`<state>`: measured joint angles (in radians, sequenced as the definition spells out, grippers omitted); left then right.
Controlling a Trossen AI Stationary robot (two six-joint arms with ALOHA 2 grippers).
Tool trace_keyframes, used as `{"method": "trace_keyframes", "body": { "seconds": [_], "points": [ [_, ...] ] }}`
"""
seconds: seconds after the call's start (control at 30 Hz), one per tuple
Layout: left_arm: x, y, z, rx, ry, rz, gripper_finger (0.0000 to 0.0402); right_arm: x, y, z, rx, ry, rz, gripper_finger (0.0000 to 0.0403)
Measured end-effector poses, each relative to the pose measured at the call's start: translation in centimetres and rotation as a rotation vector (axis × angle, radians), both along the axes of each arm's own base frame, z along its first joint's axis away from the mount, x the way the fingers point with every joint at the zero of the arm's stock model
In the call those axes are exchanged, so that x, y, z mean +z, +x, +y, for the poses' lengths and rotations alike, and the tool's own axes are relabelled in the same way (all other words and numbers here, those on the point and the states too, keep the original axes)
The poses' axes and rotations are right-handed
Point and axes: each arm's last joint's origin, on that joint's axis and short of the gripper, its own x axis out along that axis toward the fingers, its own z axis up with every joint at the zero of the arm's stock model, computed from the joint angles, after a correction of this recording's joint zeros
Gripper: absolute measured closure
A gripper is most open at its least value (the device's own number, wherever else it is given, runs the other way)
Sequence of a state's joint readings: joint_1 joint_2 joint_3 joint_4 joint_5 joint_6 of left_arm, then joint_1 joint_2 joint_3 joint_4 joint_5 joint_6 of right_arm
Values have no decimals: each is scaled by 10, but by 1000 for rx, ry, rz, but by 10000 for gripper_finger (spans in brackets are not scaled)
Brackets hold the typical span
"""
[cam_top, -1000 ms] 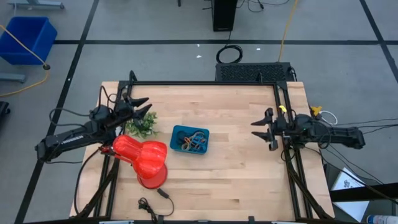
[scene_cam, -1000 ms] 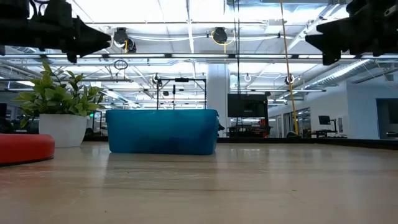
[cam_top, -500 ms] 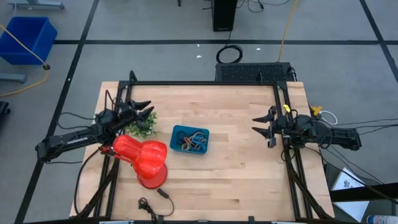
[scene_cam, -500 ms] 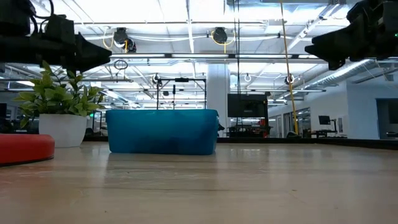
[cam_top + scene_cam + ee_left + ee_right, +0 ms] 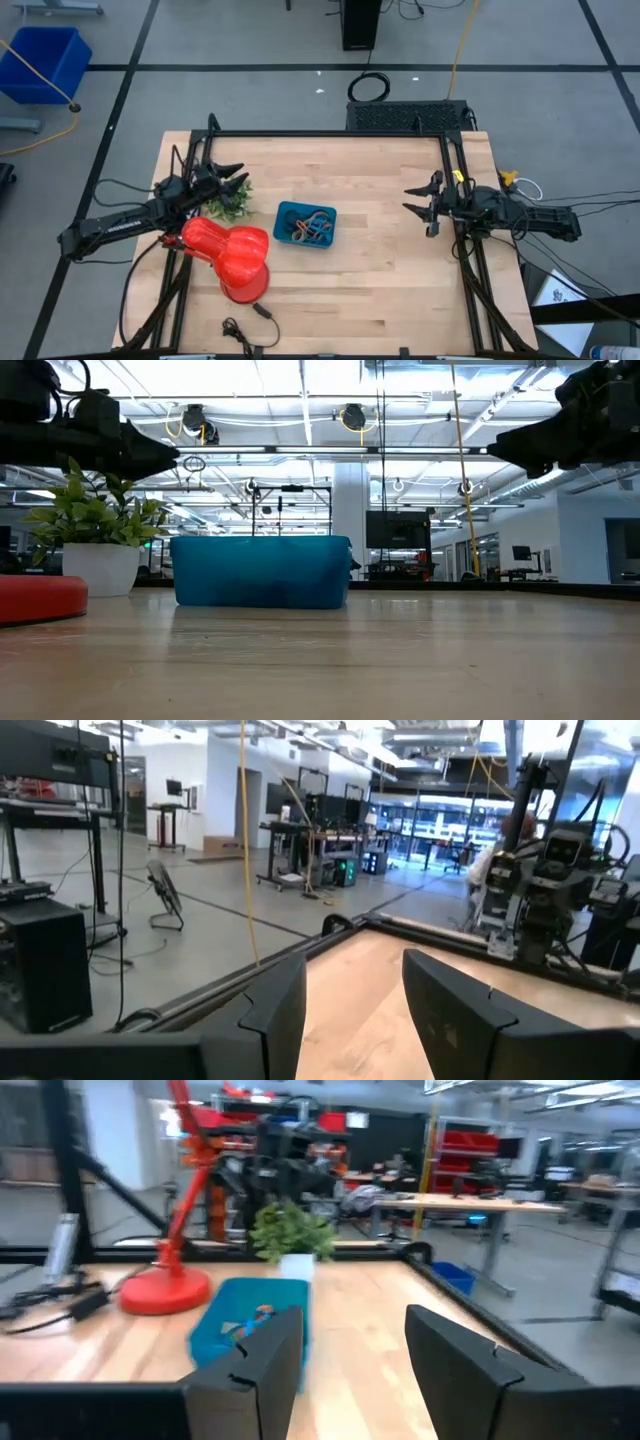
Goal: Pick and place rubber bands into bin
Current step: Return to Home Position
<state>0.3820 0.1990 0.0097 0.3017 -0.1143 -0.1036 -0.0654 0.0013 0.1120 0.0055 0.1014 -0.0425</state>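
One bin (image 5: 281, 222), frame centre, holds a tangle of bands (image 5: 308, 228); count unclear. Two grippers, both spread, empty: left (image 5: 237, 175) mid-left by one plant (image 5: 228, 203), right (image 5: 409, 200) mid-right. One lamp (image 5: 232, 255), lower left.

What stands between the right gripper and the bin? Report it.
Nothing visible does. The right gripper hangs open at the right side of the table, and only bare wood lies between it and the bin. The plant and red lamp stand on the bin's other side, near the left gripper.
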Motion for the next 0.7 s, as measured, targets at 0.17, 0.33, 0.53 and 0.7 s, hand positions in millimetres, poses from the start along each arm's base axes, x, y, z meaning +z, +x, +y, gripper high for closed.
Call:
{"method": "trace_keyframes", "body": {
  "seconds": [0.17, 0.33, 0.53, 0.7],
  "points": [
    [1, -4, -2, 4, 20, -12, 227, -2, 0, -2, -72, 12, 19, 233],
    [0, -9, -3, 18, 7, -8, 227, -4, 2, -1, -37, 16, -35, 233],
    [-9, -8, -3, 16, -34, 70, 227, -2, 2, 0, -3, 0, -74, 234],
    [-10, -7, -2, 17, -34, 85, 227, -2, 2, 1, 27, -1, -67, 234]
  ]
}}
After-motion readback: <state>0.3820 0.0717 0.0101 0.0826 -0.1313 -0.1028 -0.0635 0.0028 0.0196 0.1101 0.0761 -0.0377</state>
